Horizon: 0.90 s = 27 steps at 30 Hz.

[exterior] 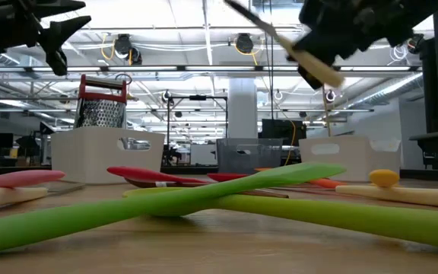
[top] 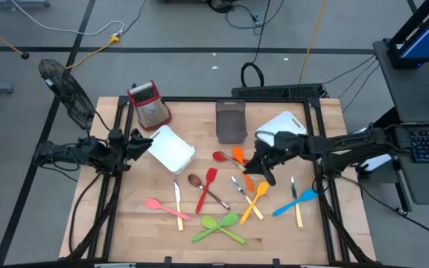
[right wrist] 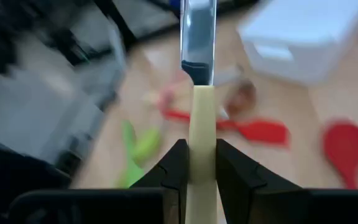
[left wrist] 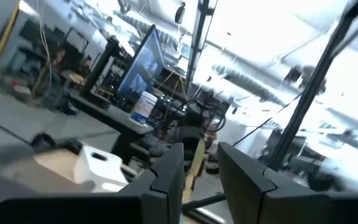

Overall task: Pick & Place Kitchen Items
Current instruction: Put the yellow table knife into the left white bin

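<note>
Above the table's middle, the right end effector (right wrist: pixel 196 165) clamps a yellow-handled knife (right wrist: pixel 201 134).

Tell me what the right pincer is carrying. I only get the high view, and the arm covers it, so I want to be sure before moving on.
Observer: The right wrist view shows the right pincer shut on a yellow-handled knife, gripped by its handle.
Operator: Is the knife off the table?
Observer: Yes. In the low view it hangs tilted, well above the green utensils that lie crossed on the table.
Operator: And the left pincer's height?
Observer: The low view shows the left pincer raised well clear of the table too.
</note>
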Available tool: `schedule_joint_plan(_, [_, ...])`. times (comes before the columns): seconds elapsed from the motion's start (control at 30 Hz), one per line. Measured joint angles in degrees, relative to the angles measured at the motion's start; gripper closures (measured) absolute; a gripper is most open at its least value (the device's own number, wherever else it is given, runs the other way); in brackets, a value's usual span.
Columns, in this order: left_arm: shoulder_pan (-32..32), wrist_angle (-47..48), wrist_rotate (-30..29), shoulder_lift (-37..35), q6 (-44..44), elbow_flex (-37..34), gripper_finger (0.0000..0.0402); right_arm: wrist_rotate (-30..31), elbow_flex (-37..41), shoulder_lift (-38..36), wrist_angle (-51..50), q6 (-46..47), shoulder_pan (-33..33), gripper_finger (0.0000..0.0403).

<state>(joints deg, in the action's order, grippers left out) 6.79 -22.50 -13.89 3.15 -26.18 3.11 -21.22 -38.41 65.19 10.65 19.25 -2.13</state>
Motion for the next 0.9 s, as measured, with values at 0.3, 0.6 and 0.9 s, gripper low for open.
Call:
schedule_joint_plan(0.3, [0.63,-13.51,-0.17,12.93,-3.29,0.04,0.03,-7.49,-0.05,-0.02,16.66,7.34,-2.78,0.0354])
schedule_joint_plan(0.6, [2.76,-28.61,-3.78,33.32,-8.55,2.72,0.03,-5.5,-0.07,0.0,18.23,7.19,-2.8,0.0354])
schedule_joint_plan(0.9, [4.22,-26.38,-4.47,53.02,0.8,21.23,0.03,-4.12,-0.07,0.0,18.28,8.15,-2.82,0.0354])
